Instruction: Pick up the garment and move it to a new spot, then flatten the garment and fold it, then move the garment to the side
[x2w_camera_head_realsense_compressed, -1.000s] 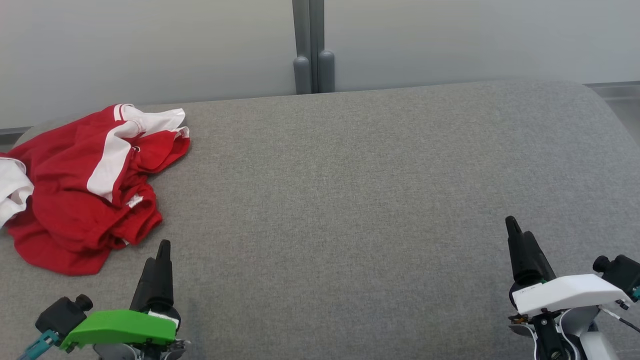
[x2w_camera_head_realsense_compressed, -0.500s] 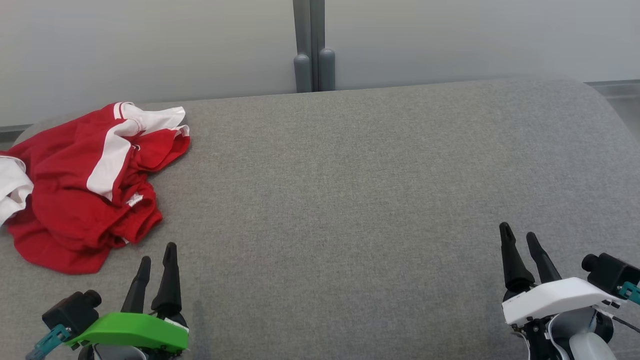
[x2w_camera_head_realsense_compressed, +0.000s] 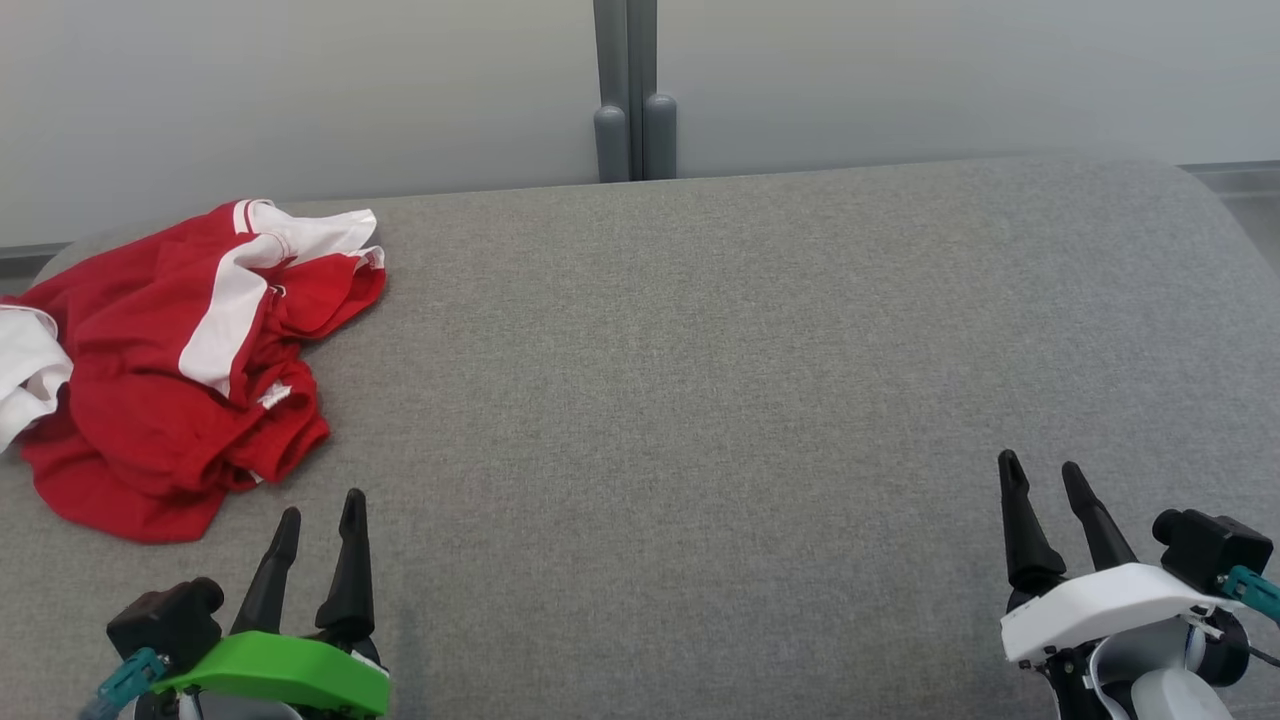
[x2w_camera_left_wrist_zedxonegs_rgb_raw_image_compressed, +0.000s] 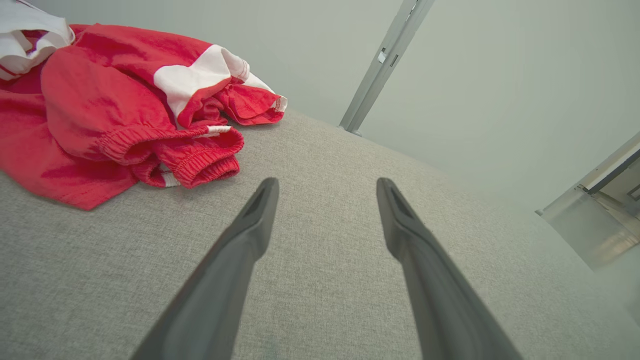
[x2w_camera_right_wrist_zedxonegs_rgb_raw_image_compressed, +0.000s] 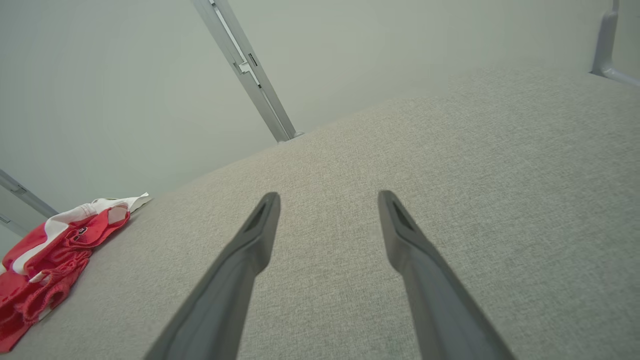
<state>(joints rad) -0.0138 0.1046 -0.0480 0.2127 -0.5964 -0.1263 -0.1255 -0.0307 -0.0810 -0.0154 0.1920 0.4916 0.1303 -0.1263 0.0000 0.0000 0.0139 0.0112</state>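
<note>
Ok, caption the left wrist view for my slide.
Open left tool poised over the grey fabric surface, with the crumpled red-and-white garment lying untouched just ahead to its left.

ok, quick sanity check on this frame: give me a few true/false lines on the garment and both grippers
1. The red and white garment lies bunched up at the left end of the gray surface. True.
2. The left gripper is shut on the garment. False: it is open and holds nothing, with the garment lying apart from its fingertips.
3. The right gripper is open, with only bare gray surface between its fingers. True.
4. The garment is already flattened and folded. False: it is a crumpled heap, with its waistband and white stripes twisted over each other.
</note>
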